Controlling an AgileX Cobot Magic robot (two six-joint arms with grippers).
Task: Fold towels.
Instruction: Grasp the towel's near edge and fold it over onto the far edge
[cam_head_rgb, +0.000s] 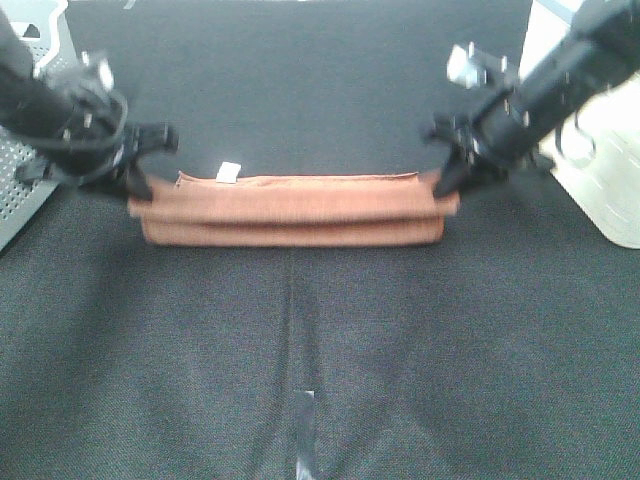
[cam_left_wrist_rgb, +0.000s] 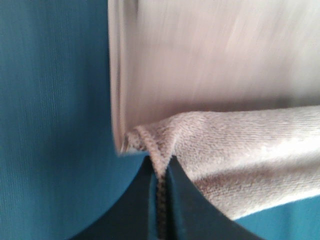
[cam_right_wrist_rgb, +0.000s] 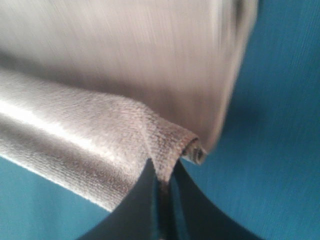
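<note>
Pincers are closed on cloth at both ends. The left pincer (cam_head_rgb: 140, 188) is clamped on the left end of the rust-brown rectangular terry towel (cam_head_rgb: 290, 210), and the right pincer (cam_head_rgb: 446, 183) is clamped on its right end. In the left wrist view the dark fingers (cam_left_wrist_rgb: 182, 200) of the left pincer (cam_left_wrist_rgb: 161, 167) are pressed together, with a stitched hem corner of the towel (cam_left_wrist_rgb: 240, 160) pinched between them. In the right wrist view the right pincer (cam_right_wrist_rgb: 161, 174) is likewise shut on a rolled corner of the towel (cam_right_wrist_rgb: 75, 140).

The dark grey fabric-covered surface (cam_head_rgb: 320, 340) fills most of the exterior view. The towel is laid across its middle as a long narrow band, folded in layers, with a lower roll along the near edge. The cloth beyond the pinched corners is blurred in both wrist views.

A pale board (cam_head_rgb: 600, 170) is seen at the right edge and a grey perforated panel (cam_head_rgb: 15, 195) at the left edge. A short silvery strip (cam_head_rgb: 305, 430) is stuck on the surface near the front. A small white tag (cam_head_rgb: 228, 172) is raised from the towel's far edge, towards the left.
</note>
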